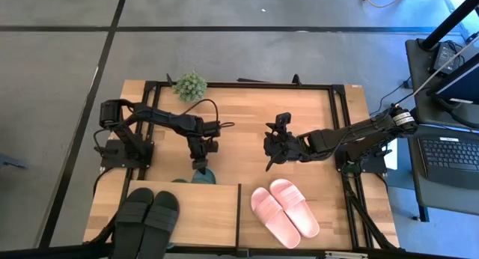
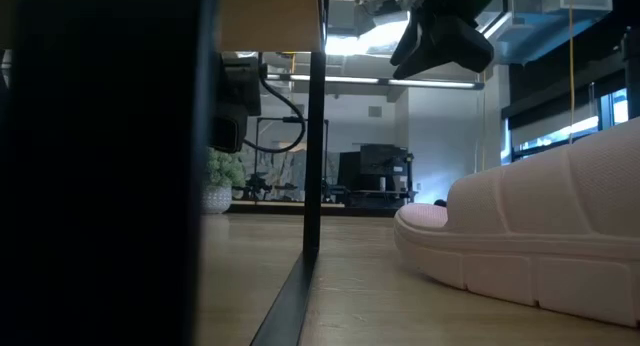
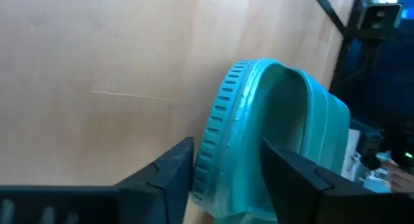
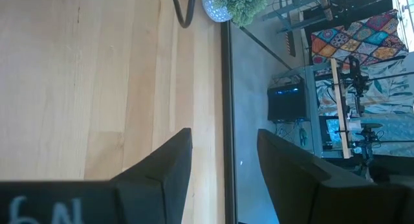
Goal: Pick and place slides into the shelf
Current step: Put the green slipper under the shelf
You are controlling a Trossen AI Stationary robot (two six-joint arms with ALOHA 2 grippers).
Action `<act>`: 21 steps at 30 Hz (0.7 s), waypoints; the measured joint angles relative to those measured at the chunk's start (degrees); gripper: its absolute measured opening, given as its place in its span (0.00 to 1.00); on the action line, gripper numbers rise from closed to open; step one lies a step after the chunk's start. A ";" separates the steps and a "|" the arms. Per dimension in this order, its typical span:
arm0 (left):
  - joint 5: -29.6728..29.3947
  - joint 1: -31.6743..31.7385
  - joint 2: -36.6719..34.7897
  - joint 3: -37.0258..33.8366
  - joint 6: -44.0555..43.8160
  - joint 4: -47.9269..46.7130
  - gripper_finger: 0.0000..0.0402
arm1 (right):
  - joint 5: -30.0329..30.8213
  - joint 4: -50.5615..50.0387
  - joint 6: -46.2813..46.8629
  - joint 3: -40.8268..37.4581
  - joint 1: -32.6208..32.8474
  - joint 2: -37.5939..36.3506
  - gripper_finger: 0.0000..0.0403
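The left end effector (image 1: 200, 166) opens around a teal-green slide (image 3: 272, 133) at the shelf's (image 1: 202, 214) back edge; the right end effector (image 1: 272, 148) hovers beyond it, fingers parted, empty.

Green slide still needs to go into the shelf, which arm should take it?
Left. The left gripper already has its jaws around the green slide beside the shelf; the right gripper is empty, farther away.

light: even overhead, ceiling glare low view | focus: near foreground blurred
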 joint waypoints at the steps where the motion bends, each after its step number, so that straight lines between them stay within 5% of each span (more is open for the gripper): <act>1: -0.63 0.21 -0.02 0.00 0.00 -0.02 0.44 | 0.00 -0.02 0.00 0.00 0.00 0.00 0.44; 21: -18.97 6.12 -0.28 0.00 -2.39 8.76 0.49 | 0.00 -0.13 2.24 0.00 0.00 0.00 0.44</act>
